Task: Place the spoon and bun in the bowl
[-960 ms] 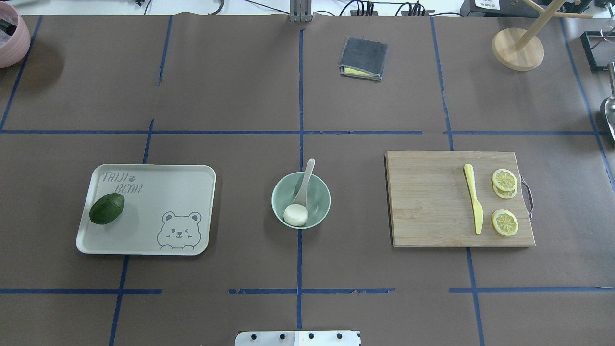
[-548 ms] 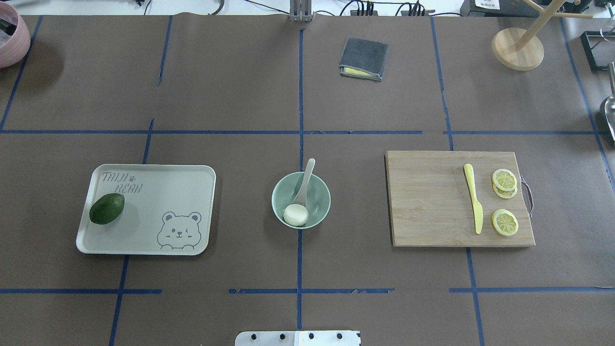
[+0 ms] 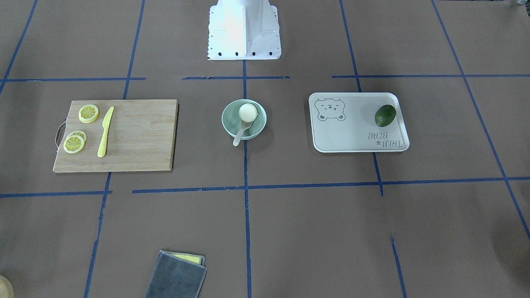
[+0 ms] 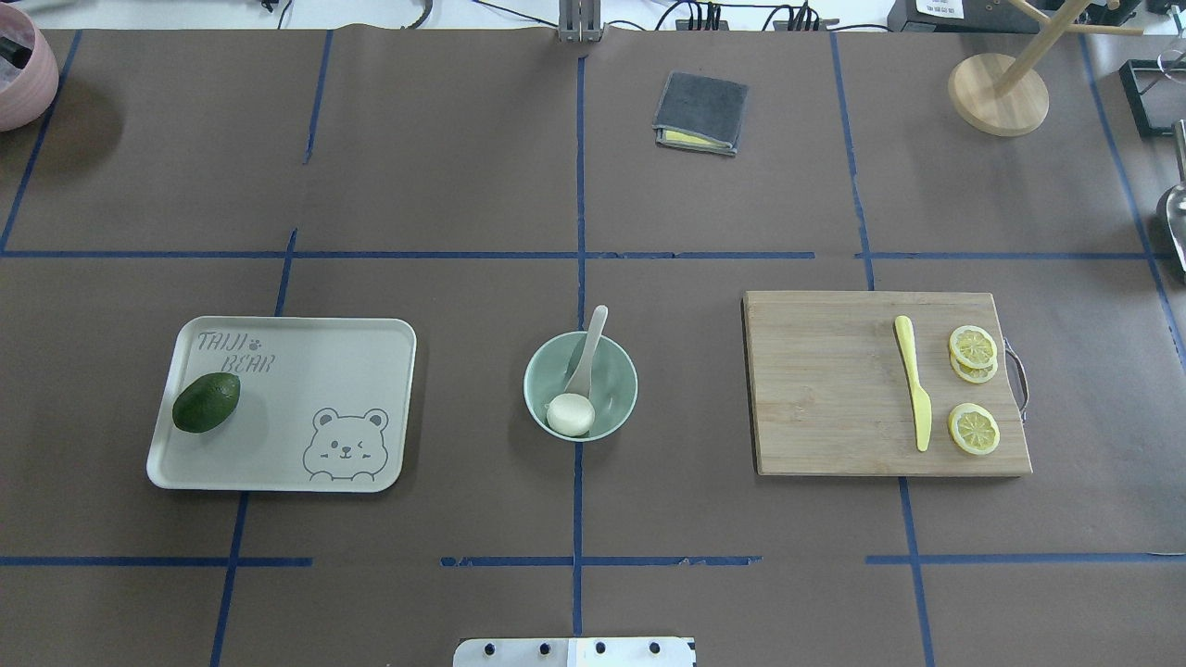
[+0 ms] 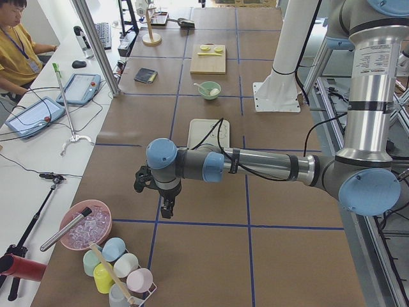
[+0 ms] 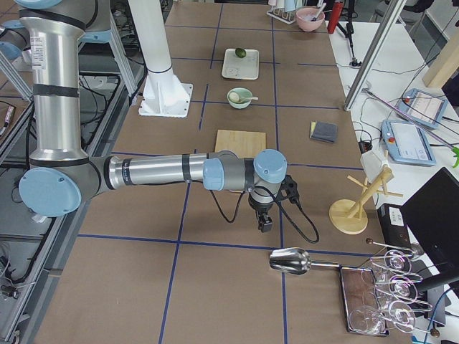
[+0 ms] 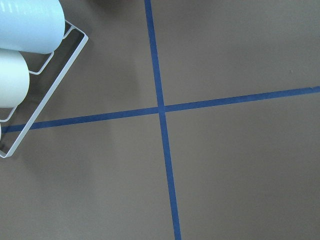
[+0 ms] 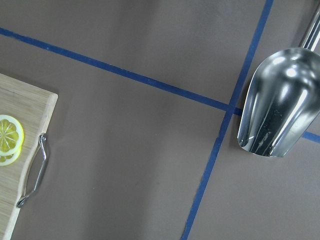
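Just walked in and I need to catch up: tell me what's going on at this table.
Nothing is being handled right now. The bun and the spoon lie in the green bowl, the spoon's handle sticking out over the rim. The left gripper and the right gripper hang over the table at its opposite ends, far from the bowl; whether their jaws are open cannot be told.

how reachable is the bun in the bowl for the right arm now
Probably yes: the bun lies uncovered in the bowl, only the spoon beside it; the right arm hangs beyond the low board.
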`<state>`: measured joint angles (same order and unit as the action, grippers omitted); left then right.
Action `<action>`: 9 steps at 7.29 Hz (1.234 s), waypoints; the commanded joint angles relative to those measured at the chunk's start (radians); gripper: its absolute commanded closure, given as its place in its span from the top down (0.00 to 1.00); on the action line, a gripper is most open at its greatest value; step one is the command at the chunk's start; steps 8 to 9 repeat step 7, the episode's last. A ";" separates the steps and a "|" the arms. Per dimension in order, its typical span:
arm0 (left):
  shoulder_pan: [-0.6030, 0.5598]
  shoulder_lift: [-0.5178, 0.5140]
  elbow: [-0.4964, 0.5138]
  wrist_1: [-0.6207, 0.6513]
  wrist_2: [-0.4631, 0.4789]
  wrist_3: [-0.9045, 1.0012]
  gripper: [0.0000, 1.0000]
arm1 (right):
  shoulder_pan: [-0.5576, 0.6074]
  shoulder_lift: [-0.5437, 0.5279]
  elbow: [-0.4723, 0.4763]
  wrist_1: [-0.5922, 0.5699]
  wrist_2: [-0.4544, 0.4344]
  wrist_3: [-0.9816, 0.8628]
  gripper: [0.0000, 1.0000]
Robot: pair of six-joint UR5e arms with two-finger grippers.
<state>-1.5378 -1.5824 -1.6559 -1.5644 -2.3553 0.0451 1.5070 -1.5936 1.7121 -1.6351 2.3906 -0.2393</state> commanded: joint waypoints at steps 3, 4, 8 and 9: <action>-0.008 0.002 -0.018 0.001 -0.001 -0.001 1.00 | 0.001 0.006 0.001 -0.008 -0.001 0.000 1.00; -0.008 -0.001 -0.015 0.000 0.001 -0.001 1.00 | 0.001 0.006 0.000 -0.008 -0.002 0.000 1.00; -0.011 -0.017 -0.016 0.001 0.001 -0.001 1.00 | 0.038 0.003 0.000 -0.038 0.001 -0.003 1.00; -0.011 -0.017 -0.016 0.001 0.001 -0.001 1.00 | 0.038 0.003 0.000 -0.038 0.001 -0.003 1.00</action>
